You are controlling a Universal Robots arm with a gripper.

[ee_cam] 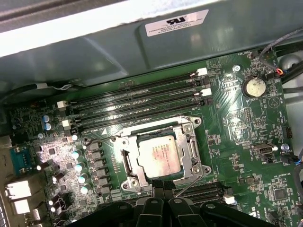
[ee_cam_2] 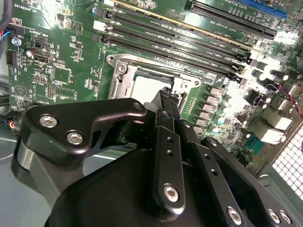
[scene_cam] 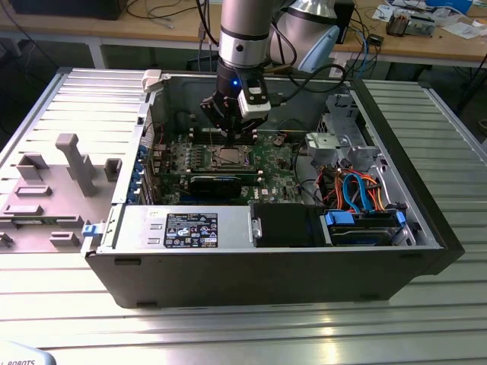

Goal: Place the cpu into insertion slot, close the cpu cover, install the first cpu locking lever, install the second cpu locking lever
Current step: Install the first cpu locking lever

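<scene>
The cpu (ee_cam: 159, 158) lies flat in the insertion slot (scene_cam: 228, 158) on the green board, its silvery top showing through the window of the cpu cover (ee_cam: 188, 142). The cover lies down over it. A thin wire locking lever (ee_cam: 190, 185) slants up from the socket's corner beside my fingertips. My gripper (ee_cam: 164, 193) hangs just above the socket's edge with its black fingers together and nothing between them. In the second wrist view the gripper's (ee_cam_2: 165, 94) tip stands over the cpu (ee_cam_2: 142, 87) and the cover's frame (ee_cam_2: 119, 81). In the exterior view the gripper (scene_cam: 228, 138) hovers close over the socket.
Long black memory slots (ee_cam: 142, 101) run beside the socket, with a coin battery (ee_cam: 253, 86) nearby. The grey case wall (ee_cam: 118, 52) rises behind the board. A power supply (scene_cam: 190, 228), a drive cage with orange and blue cables (scene_cam: 358, 194) and a grey fixture (scene_cam: 68, 163) surround the work.
</scene>
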